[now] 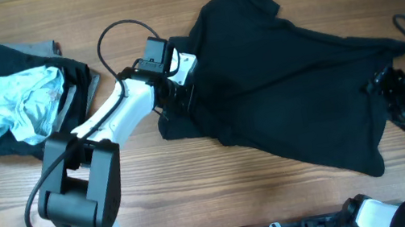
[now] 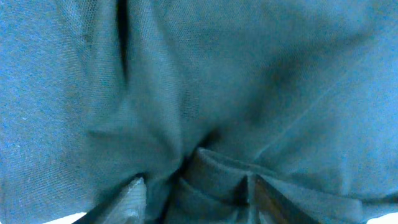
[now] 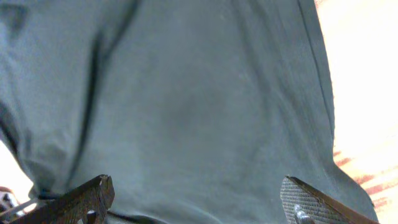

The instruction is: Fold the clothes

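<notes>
So far nothing is folded: the black garment (image 1: 291,107) is spread crumpled across the frame's centre and right, cloth is gathered inside the left gripper (image 2: 199,196), whether it is clamped cannot be told, and the right gripper (image 3: 199,199) is held wide apart.

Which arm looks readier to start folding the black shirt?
Left, probably. The left gripper sits at one edge of the shirt with fabric bunched between its fingers. The right gripper stands wide open over the opposite edge, gripping nothing.
</notes>
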`<state>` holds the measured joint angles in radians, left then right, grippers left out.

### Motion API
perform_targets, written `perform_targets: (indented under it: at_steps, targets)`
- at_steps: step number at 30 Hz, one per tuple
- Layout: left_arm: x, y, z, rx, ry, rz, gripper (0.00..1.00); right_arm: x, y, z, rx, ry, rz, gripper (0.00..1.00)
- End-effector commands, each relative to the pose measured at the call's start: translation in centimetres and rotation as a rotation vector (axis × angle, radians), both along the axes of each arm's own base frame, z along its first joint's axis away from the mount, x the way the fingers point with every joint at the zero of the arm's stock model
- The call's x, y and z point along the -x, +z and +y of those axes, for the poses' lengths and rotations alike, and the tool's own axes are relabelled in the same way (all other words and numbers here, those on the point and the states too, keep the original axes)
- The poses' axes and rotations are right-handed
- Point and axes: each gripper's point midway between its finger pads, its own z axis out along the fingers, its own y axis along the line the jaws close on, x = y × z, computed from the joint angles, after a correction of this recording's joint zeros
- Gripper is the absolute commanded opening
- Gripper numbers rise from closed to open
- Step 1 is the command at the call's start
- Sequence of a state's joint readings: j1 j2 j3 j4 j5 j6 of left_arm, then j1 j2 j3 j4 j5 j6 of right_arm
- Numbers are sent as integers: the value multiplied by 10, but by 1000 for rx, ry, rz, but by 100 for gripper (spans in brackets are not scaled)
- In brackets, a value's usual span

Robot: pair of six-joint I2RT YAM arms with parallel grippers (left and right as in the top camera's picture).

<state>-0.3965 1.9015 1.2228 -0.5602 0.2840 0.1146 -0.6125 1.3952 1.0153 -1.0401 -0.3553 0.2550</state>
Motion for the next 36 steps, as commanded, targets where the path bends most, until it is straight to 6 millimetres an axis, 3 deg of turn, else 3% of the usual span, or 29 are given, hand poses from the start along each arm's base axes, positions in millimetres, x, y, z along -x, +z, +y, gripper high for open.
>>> perform_targets:
  at_steps: [1, 2, 3, 9, 14, 18, 20, 25, 29, 31, 33, 36]
  targets:
    - [9, -15, 8, -43, -3, 40, 20, 23, -24, -3, 20, -68, 116, 91]
    - [12, -15, 9, -49, -1, 56, 8, 34, -32, -7, 42, -128, 177, 89]
    - [15, -16, 11, -55, -1, 69, 4, 43, -38, -10, 62, -183, 227, 89]
    - [33, -5, 17, -70, -3, 122, 4, 79, -72, -6, 81, -309, 369, 77]
    - [37, 23, 18, -51, -4, 84, 4, 102, -92, 7, 58, -354, 444, 72]
    - [27, 47, 14, -16, -3, 0, 4, 114, -102, 15, 44, -357, 474, 53]
    - [24, 52, 13, -5, -3, -25, 4, 114, -106, 15, 44, -386, 471, 52]
    - [22, 53, 12, -2, -3, -32, 7, 116, -109, 16, 41, -422, 481, 33]
    - [19, 55, 11, 4, -2, -48, 4, 109, -116, 23, -3, -441, 439, 39]
    - [19, 57, 11, 6, -2, -52, 4, 97, -115, 23, -18, -392, 379, 17]
    - [20, 61, 11, 8, -2, -56, 4, 83, -110, 22, -33, -339, 316, 5]
    - [21, 79, 13, 18, 2, -92, 4, 61, -86, 13, -24, -305, 238, 4]
